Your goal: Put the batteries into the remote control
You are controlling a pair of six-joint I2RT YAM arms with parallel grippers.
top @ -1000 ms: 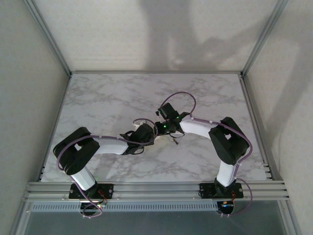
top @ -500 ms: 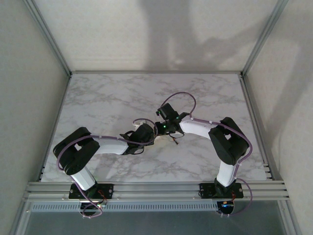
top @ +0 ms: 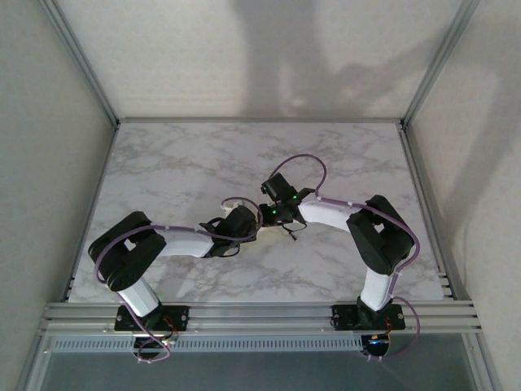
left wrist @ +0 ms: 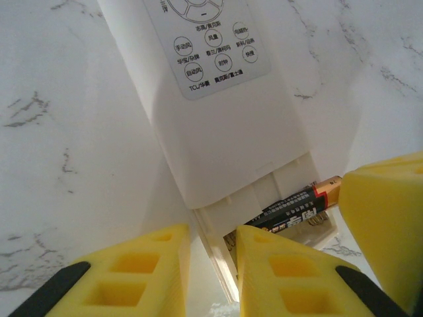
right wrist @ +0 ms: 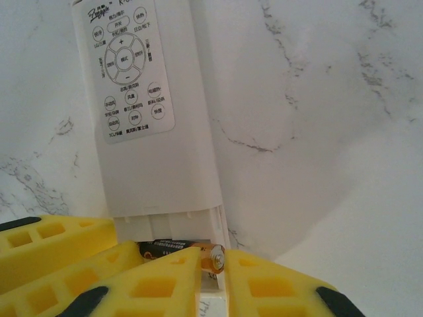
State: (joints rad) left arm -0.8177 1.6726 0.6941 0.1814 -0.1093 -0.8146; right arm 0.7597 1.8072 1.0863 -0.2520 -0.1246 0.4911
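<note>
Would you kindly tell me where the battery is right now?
In the left wrist view, lower right, the battery sits in the open end compartment of the remote control.

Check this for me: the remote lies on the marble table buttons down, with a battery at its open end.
Wrong on one count: the remote lies buttons up, as the left wrist view shows. It does lie on the marble table, with a battery at its open end.

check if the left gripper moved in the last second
No. Seen from above, the left gripper keeps the same spot against the veins of the marble table.
</note>
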